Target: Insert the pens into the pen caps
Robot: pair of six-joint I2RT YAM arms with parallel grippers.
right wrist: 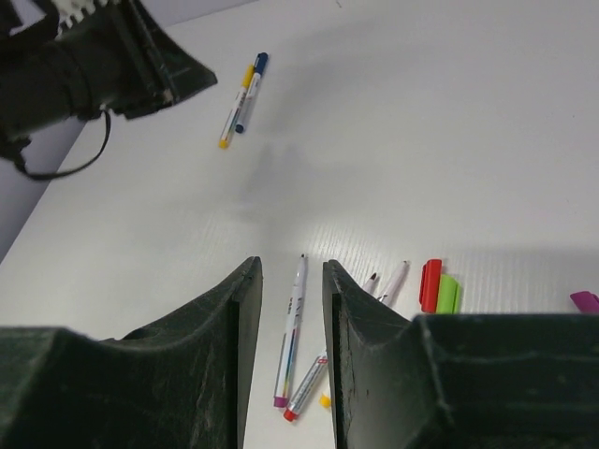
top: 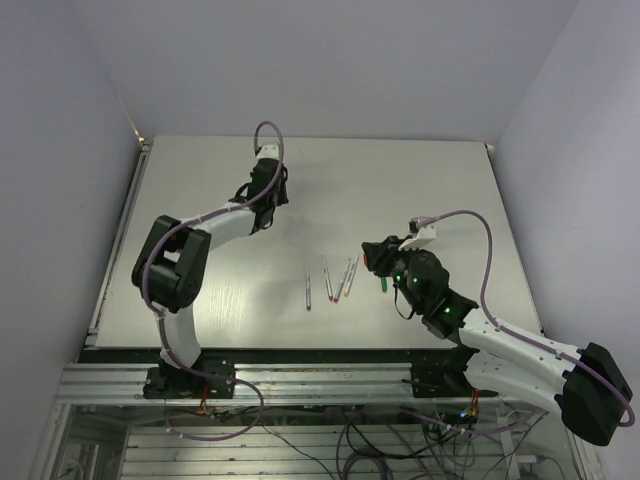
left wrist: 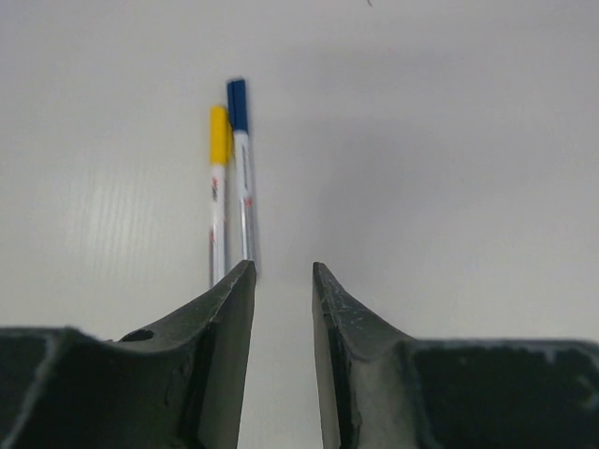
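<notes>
Two capped pens lie side by side on the table just ahead of my left gripper [left wrist: 284, 267]: one with a yellow cap [left wrist: 219, 136], one with a blue cap [left wrist: 238, 103]. The left jaws stand apart with nothing between them. My right gripper [right wrist: 292, 267] hangs open over several uncapped pens [top: 330, 282]. Far below its gap a pen with a magenta end [right wrist: 292, 337] rests on the table, a red-ended pen [right wrist: 309, 383] beside it. A red cap [right wrist: 430, 285], a green cap [right wrist: 448, 293] and a magenta cap [right wrist: 585, 301] lie to the right.
The pale table [top: 430, 190] ends at a metal frame [top: 300, 385] by the arm bases, with walls close on the other three sides. The left arm [top: 220, 215] reaches across the far left half; the left gripper [right wrist: 112, 56] shows to the left of the capped pens [right wrist: 241, 98].
</notes>
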